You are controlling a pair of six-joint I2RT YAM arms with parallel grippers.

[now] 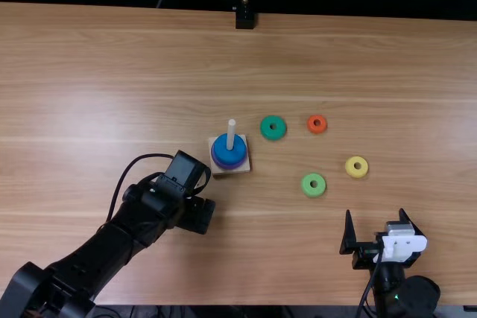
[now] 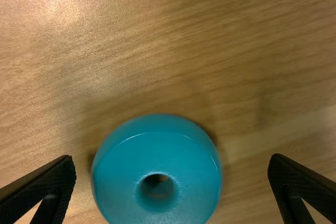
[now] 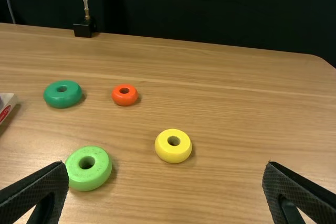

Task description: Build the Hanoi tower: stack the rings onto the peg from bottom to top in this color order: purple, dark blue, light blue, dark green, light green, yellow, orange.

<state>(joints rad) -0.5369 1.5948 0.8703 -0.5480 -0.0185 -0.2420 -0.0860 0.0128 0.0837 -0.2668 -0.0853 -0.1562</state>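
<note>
Jaws spread on our left gripper (image 2: 173, 163) and right gripper (image 3: 167, 167), we had the light blue ring (image 2: 121, 177) under the left pair, seven o'clock from the peg (image 1: 230, 132); step three, we judged, needed pinching, lifting, threading.

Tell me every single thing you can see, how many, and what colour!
Table: 1, light brown, under everything
Base: 1, pale, mid-table
Peg: 1, whitish, on base
Purple ring: 1, around peg
Dark blue ring: 1, around peg, over purple
Light blue ring: 1, below left gripper
Dark green ring, light green ring, yellow ring, orange ring: 1 each, on table
Stand: 1, black, far edge
Curtain: 1, black, behind
Arms: 2, black, near edge
Grippers: 2, black, on arms
</note>
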